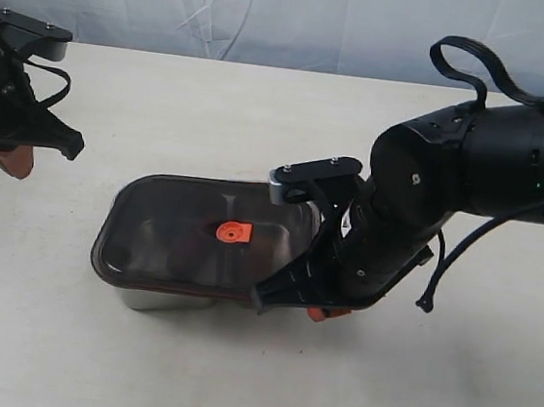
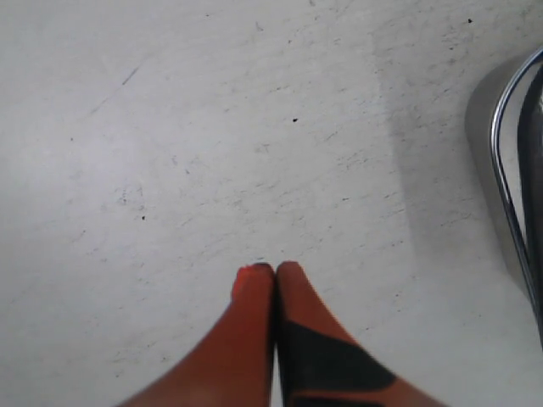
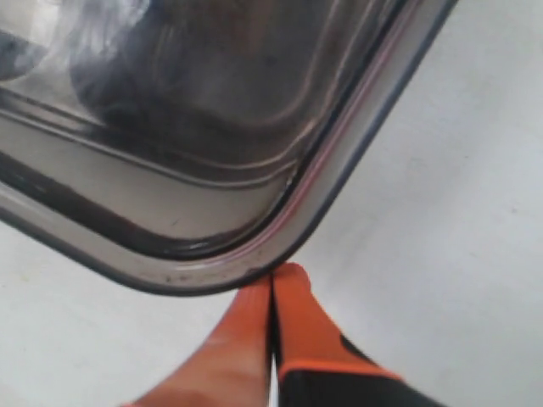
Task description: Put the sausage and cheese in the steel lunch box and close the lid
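Exterior view: I find the lid (image 1: 200, 235) lying over the steel lunch box (image 1: 158, 299) in the middle of the table (image 1: 232, 386), orange valve tab (image 1: 232, 231) facing up. Steel shows only under the lid's near edge. I cannot make out the sausage or the cheese through the dark plastic. The right gripper (image 1: 328, 314) sits at the lid's near right corner, and the left gripper (image 1: 12, 159) hangs well apart at the left. Left wrist view: jaws pressed together, holding nothing, above bare table, the box's rim just in sight. Right wrist view: jaws pressed together, tips right against the lid's rounded corner.
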You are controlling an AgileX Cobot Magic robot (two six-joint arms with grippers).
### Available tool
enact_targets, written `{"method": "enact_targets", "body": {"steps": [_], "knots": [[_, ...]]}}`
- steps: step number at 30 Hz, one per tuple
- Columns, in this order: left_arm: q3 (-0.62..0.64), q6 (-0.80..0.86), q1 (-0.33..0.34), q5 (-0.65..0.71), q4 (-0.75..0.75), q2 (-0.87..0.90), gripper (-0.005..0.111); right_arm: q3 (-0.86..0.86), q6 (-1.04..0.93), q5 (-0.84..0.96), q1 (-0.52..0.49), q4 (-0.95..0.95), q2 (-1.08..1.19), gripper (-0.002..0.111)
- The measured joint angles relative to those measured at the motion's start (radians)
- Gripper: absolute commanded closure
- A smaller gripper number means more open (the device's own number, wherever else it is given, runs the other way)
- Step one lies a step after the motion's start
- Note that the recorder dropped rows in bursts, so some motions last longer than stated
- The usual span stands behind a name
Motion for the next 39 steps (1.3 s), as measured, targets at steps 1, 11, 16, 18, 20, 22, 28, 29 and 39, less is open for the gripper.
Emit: {"method": "enact_targets", "body": {"steps": [1,11,16,18,20,22,28,29,39], "knots": [[0.000,0.000,0.000,0.000,0.000,0.000,0.107,0.000,0.005,-0.011,0.000,-0.004,0.000,0.109],[0.000,0.000,0.000,0.000,0.000,0.000,0.107,0.000,0.018,-0.049,0.000,-0.040,0.000,0.109],[0.000,0.000,0.000,0.000,0.000,0.000,0.107,0.000,0.024,-0.062,0.000,-0.074,0.000,0.109],[0.000,0.000,0.000,0.000,0.000,0.000,0.107,0.000,0.032,-0.066,0.000,-0.088,0.000,0.109],[0.000,0.000,0.000,0.000,0.000,0.000,0.107,0.000,0.054,-0.073,0.000,-0.110,0.000,0.109],[0.000,0.000,0.000,0.000,0.000,0.000,0.107,0.000,0.068,-0.080,0.000,-0.121,0.000,0.109],[0.000,0.000,0.000,0.000,-0.004,0.000,0.107,0.000,0.077,-0.075,0.000,-0.142,0.000,0.109],[0.000,0.004,0.000,0.000,-0.008,0.000,0.107,0.000,0.079,-0.067,0.000,-0.149,0.000,0.109],[0.000,0.267,0.002,-0.044,-0.314,0.000,0.107,0.000,0.299,0.054,0.002,-0.405,-0.063,0.109]]}}
